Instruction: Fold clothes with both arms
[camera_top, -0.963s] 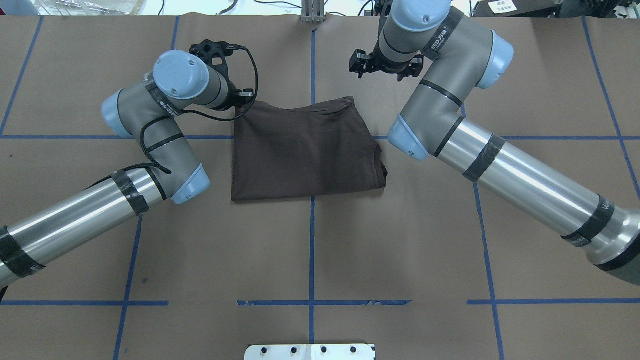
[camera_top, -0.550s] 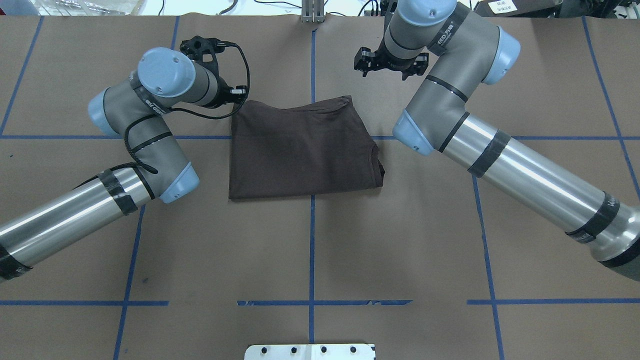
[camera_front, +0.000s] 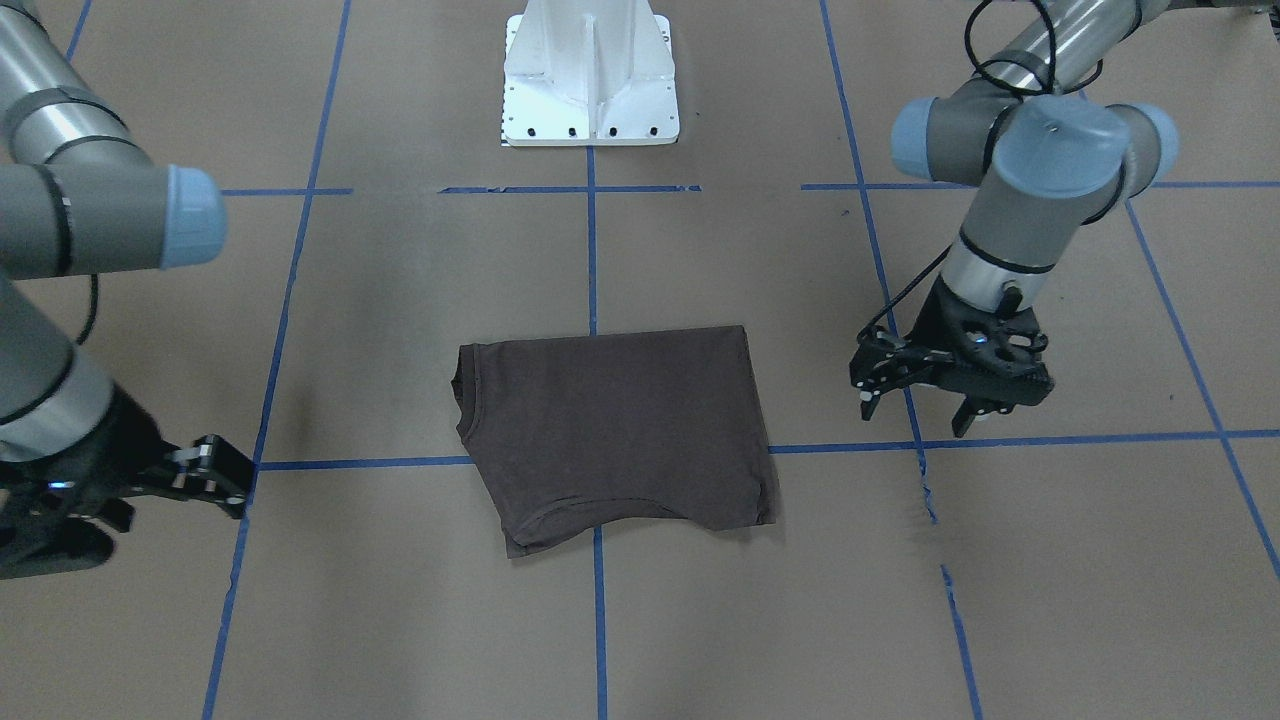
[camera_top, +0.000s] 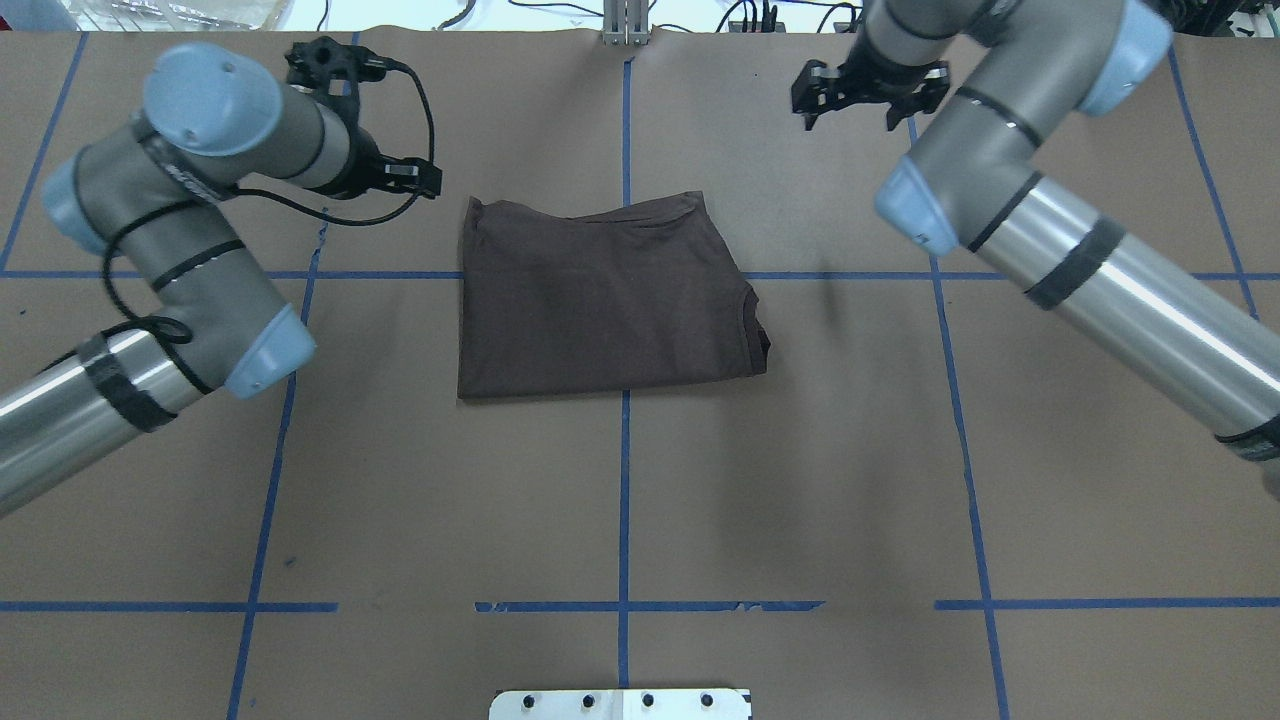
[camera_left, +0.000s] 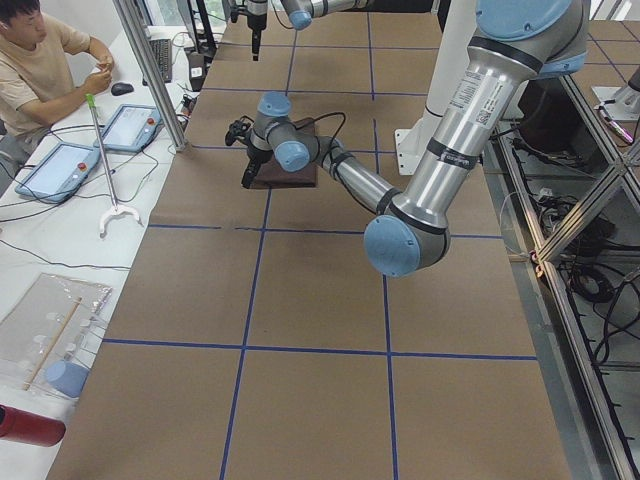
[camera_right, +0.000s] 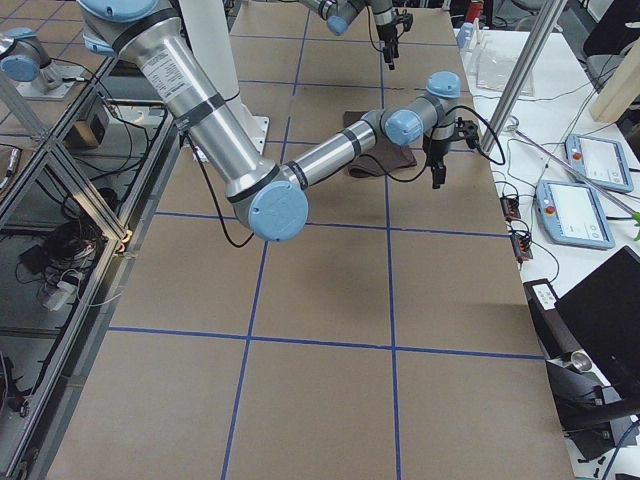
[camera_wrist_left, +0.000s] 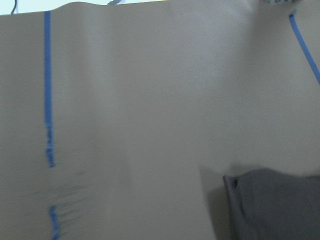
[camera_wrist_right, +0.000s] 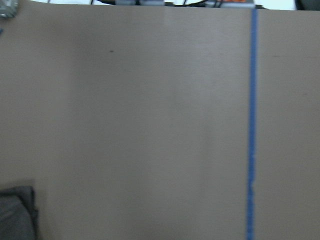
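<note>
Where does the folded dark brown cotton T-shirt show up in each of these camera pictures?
Exterior front-facing: the dark brown T-shirt sits centre, slightly low.
Overhead exterior: the shirt, centre, slightly high.
Exterior left: the shirt, upper middle, far off.
Exterior right: the shirt, upper middle, far off.
Left wrist: its corner, bottom right.
Right wrist: its corner, bottom left.
Shared landmark: the blue tape lines crossing under it.

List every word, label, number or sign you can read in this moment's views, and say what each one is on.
No text reads cleanly in any view.
Pale lettering on a black band of the left arm: too small and skewed to read.
Tablet screens beside the table: too small to read.
T-shirt: no logo or label shows as it lies folded.
</note>
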